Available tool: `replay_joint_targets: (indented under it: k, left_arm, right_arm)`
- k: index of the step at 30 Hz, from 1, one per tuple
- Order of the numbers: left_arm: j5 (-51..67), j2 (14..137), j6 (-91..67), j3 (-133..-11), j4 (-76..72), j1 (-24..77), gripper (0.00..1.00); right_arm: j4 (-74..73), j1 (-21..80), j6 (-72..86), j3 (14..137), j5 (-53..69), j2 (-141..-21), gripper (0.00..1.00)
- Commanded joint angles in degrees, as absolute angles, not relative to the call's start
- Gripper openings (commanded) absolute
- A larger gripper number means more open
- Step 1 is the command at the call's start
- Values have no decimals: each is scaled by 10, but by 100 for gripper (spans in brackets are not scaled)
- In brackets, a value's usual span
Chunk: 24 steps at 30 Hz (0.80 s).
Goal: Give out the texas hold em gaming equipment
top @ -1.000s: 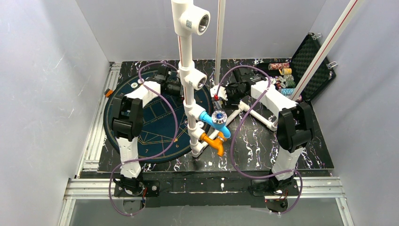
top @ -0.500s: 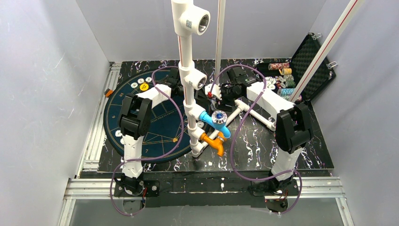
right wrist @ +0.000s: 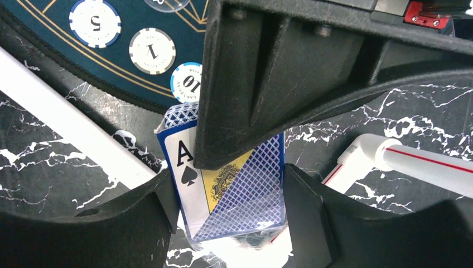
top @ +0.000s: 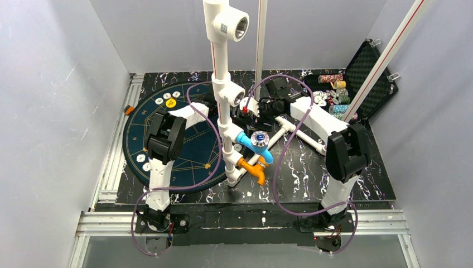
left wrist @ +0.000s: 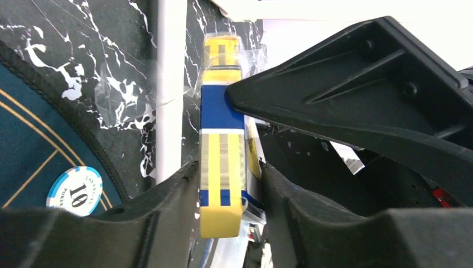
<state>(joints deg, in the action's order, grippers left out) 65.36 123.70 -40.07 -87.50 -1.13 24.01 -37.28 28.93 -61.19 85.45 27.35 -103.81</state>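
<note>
Left arm (top: 167,131) swung to card pack (right wrist: 245,195) marked "A"; chip (right wrist: 185,81) reads "10"

In the right wrist view, a big black finger covers the top half of the card box (right wrist: 245,184). It also hides one side of the chip marked 10 (right wrist: 187,78).

In the left wrist view, the card box shows only its thin side, and another black finger hides part of it. I cannot tell if the left gripper (left wrist: 228,184) is squeezing the card box or just sitting beside it.

In the top view, the white pipe stand (top: 223,111) blocks the spot where the two arms meet. The chips in the black case (top: 365,67) are too small to read. A slanted white rod (top: 385,56) crosses the case.
</note>
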Motion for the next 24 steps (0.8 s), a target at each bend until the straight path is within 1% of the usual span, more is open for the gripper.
replay_joint_targets:
  k: [1, 2, 3, 4, 5, 6, 7, 10, 15, 19, 21, 24]
  left_arm:
    - [675, 1240, -413, -872, -23, 248, 36]
    - [676, 1239, -412, -871, -24, 250, 30]
    - [679, 1239, -412, -870, -25, 250, 22]
    - [682, 1240, -412, -869, -27, 250, 12]
    - [685, 1240, -412, -868, -28, 250, 6]
    - [687, 1239, -411, -867, -29, 248, 1]
    - [685, 1236, -409, -865, -30, 246, 0]
    - [683, 1227, -397, -863, -32, 240, 0]
    - [698, 1205, -358, -855, -34, 231, 0]
    - [715, 1194, -352, -849, -47, 226, 0]
    - [743, 1192, -383, -838, -89, 226, 0]
    - [756, 1188, -457, -815, -194, 223, 0]
  right_arm:
    - [-365, 293, -594, 884, 284, -1000, 56]
    - [-367, 293, -592, 885, 284, -998, 57]
    - [-372, 294, -589, 888, 285, -997, 61]
    - [-381, 293, -582, 894, 286, -997, 69]
    - [-394, 290, -574, 901, 286, -995, 76]
    - [-406, 285, -561, 905, 292, -993, 86]
    - [-413, 278, -545, 906, 300, -988, 97]
    - [-412, 247, -473, 899, 344, -972, 98]
    - [-384, 184, -291, 898, 441, -958, 98]
    - [-318, 177, -145, 866, 452, -949, 98]
    - [-279, 176, -70, 846, 453, -950, 98]
    - [-226, 170, 27, 815, 487, -960, 98]
